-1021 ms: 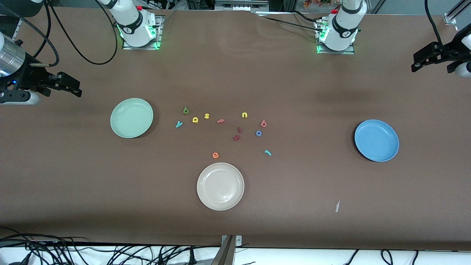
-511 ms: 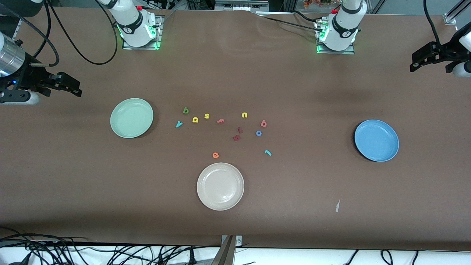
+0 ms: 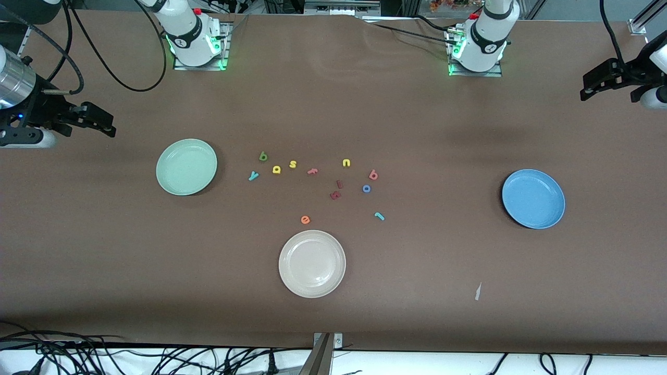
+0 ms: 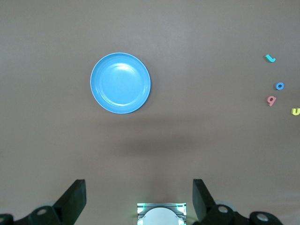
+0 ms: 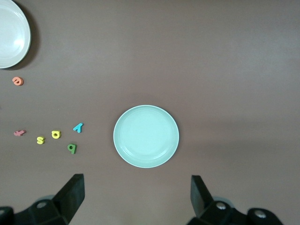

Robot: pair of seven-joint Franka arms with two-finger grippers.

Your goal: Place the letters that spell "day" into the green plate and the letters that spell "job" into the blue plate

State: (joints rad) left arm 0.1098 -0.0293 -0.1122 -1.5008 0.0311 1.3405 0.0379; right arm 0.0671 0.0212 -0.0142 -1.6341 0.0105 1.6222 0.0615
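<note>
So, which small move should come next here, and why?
Probably the right tool, open and high near the green plate, should descend over the teal y, the closest "day" letter. All letters lie on the table; both plates are empty. The left tool waits, open.

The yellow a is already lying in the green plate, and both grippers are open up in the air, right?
Not quite. The yellow a lies on the table beside the green plate, which holds nothing; the front view shows this. The left gripper and right gripper are open, as you said.
</note>
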